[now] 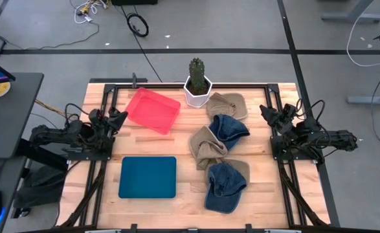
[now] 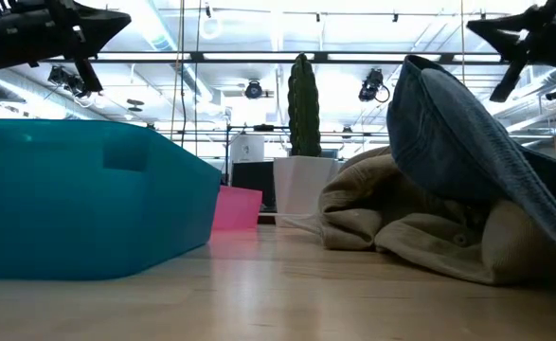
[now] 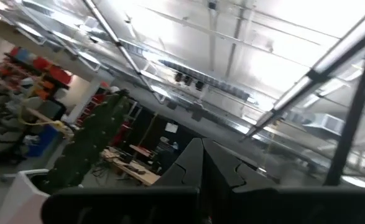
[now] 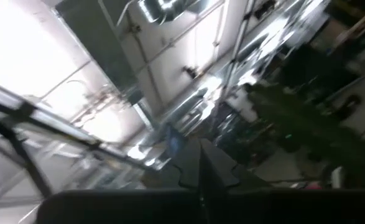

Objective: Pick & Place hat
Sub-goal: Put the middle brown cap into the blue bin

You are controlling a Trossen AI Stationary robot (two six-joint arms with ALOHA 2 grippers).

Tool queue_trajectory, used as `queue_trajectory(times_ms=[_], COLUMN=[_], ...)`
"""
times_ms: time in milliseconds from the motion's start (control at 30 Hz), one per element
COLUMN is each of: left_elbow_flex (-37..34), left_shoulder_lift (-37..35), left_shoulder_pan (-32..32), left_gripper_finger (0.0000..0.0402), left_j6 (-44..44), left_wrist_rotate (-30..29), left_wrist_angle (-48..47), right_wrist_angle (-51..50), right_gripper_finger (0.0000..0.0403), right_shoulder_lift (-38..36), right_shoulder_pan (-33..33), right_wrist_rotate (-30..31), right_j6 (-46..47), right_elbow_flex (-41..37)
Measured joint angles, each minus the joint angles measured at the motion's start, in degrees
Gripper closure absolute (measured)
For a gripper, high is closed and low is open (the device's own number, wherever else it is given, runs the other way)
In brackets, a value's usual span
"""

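Several caps lie in a loose row on the right half of the table: a tan cap (image 1: 229, 103) near the cactus, a blue denim cap (image 1: 229, 128), a crumpled tan cap (image 1: 206, 148) and a denim cap (image 1: 225, 187) nearest the front, which lies over tan cloth (image 2: 420, 227) in the low view. A pink bin (image 1: 153, 110) and a teal bin (image 1: 147, 177) sit on the left half. My left gripper (image 1: 121, 118) hovers shut at the table's left side, beside the pink bin. My right gripper (image 1: 265, 111) hovers shut at the right side, clear of the caps.
A cactus in a white pot (image 1: 197, 85) stands at the far edge between the pink bin and the tan cap. Black frame rails (image 1: 287, 188) run along both sides of the table. Bare wood (image 1: 186, 139) shows between the bins and the caps.
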Motion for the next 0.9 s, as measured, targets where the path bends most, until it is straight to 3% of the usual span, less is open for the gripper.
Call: queue_trajectory(times_ms=[200,367,667,900], left_elbow_flex=[0.82,7.38,27.62,42.94], left_shoulder_lift=[0.15,4.09,23.14,39.03], left_shoulder_pan=[0.0,0.0,0.0,0.0], left_gripper_finger=[0.0399,0.04,0.0387,0.0352], left_j6=[-2.41,1.73,13.32,22.22], left_wrist_rotate=[1.3,1.53,-6.33,-12.31], left_wrist_angle=[-0.62,-2.9,-13.32,-13.32], right_wrist_angle=[0.8,-4.15,-17.65,-21.13], right_gripper_finger=[0.0399,0.0401,0.0395,0.0319], right_shoulder_lift=[0.0,1.19,8.58,15.28], right_shoulder_pan=[0.0,0.0,0.0,0.0], right_wrist_rotate=[3.62,3.6,-0.93,-1.13], right_j6=[-2.34,-5.14,-10.9,-19.26], right_elbow_flex=[0.08,4.73,21.23,33.59])
